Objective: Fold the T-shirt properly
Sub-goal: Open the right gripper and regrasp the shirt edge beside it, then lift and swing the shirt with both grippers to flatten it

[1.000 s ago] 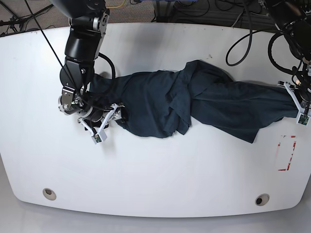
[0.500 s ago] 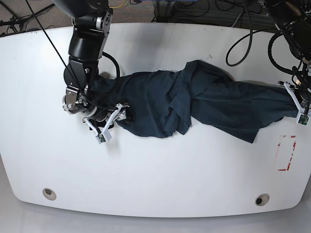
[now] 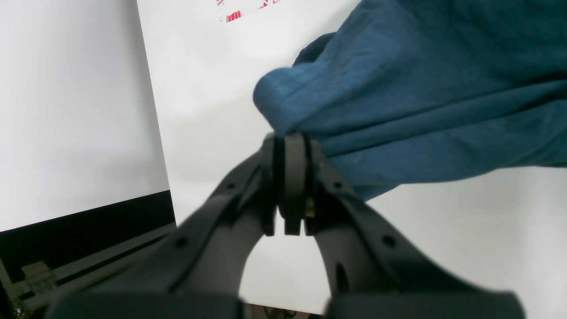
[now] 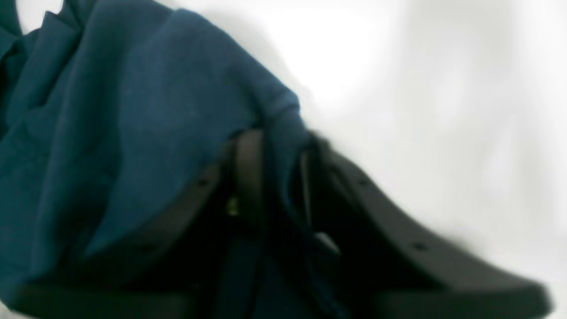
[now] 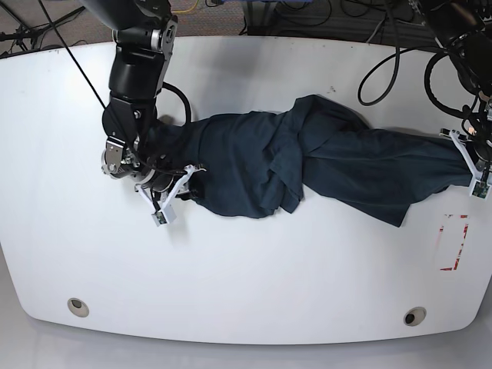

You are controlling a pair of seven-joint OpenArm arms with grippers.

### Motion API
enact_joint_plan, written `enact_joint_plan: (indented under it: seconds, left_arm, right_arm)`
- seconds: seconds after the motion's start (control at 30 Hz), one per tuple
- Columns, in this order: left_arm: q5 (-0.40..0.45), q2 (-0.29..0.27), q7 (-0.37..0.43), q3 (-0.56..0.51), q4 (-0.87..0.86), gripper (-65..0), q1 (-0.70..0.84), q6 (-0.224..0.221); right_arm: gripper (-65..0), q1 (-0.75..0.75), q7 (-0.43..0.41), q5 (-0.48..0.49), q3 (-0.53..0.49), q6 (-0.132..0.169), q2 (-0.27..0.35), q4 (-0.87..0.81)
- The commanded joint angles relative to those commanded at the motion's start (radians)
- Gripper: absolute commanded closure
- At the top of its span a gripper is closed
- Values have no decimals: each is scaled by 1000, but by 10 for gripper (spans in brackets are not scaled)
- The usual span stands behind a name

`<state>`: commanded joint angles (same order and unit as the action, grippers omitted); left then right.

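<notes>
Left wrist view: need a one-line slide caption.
Left gripper shut on a bunched edge of the navy T-shirt, lifting it off the white table.

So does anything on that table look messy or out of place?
Yes: the T-shirt is not flat. It lies loosely crumpled in a broad spread between the left tool and the right tool, with folds piled up across its middle.

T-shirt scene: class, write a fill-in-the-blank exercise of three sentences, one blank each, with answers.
1. The T-shirt is dark ____ in colour.
2. The left gripper is ____ on the shirt's edge.
3. The shirt lies bunched on a ____ table.

Answers: blue; shut; white
</notes>
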<state>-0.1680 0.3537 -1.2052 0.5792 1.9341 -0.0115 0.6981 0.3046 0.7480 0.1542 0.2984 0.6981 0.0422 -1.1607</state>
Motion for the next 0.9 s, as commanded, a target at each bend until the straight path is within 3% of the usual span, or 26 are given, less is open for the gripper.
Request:
enact_joint_plan:
  seconds: [0.03,0.4,0.73,0.9]
  left_arm:
    - [0,0,0,0,0,0,0,0]
    - [2,0,0,-14,3,0,-44,0]
    - [3,-5,-3,-60,5,0,-170,0]
    - [0,-46,-5,-109,8,0,-259,0]
  right_arm:
    - [0,-2,2,0,0,0,0,-17]
    - [0,-71,203,0,5,0,35,-384]
    - [0,-38,316,8,5,0,157,-615]
    - [0,40,368,6,5,0,206,-646]
